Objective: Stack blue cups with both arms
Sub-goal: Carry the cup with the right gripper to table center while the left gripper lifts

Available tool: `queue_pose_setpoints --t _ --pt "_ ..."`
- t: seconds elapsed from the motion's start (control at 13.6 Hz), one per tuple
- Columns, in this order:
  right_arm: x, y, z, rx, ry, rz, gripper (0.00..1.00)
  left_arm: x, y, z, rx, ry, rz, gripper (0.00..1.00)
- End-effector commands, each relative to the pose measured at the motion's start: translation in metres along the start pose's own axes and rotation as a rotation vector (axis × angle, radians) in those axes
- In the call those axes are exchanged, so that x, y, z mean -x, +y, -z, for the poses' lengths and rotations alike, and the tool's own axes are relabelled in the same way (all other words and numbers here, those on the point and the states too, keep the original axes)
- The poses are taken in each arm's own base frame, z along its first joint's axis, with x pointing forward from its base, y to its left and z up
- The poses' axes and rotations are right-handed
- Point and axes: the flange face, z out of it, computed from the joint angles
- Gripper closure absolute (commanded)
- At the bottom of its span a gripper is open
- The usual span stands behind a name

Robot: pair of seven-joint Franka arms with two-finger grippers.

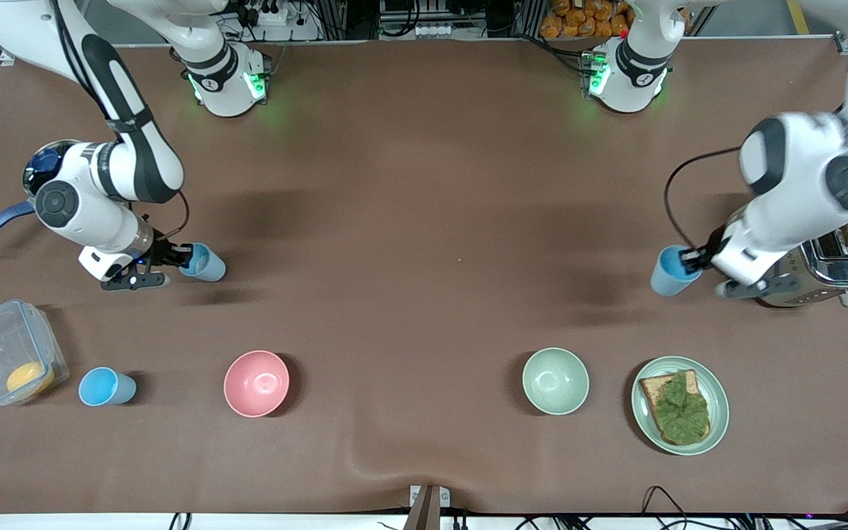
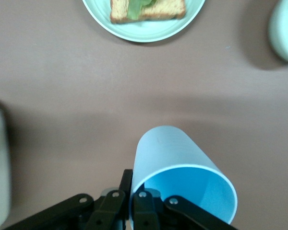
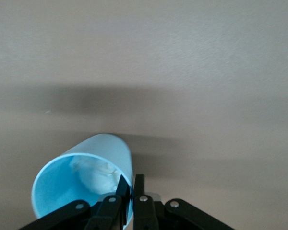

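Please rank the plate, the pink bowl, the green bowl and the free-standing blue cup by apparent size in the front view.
1. plate
2. pink bowl and green bowl: look alike, so no ranking between them
3. blue cup

No text, label, brand, number or sign can be read in any of the views. The small dark marks on the arm bases at the top of the front view are too small to make out.
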Motion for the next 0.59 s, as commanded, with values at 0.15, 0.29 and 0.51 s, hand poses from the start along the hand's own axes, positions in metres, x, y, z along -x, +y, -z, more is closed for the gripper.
queue_pose_setpoints --t 0.15,0.29,0.51 --pt "0.005 -0.026 0.015 -0.003 -0.044 -0.063 1.00 0.001 0.011 0.111 0.043 -0.073 -0.021 1.00" --pt "0.001 -0.046 0.043 -0.026 -0.055 -0.048 1.00 0.002 0.017 0.132 0.044 -0.081 -0.035 1.00" --pt "-0.006 -0.086 0.088 -0.066 -0.080 -0.009 1.00 -0.002 0.037 0.141 0.079 -0.065 -0.047 1.00"
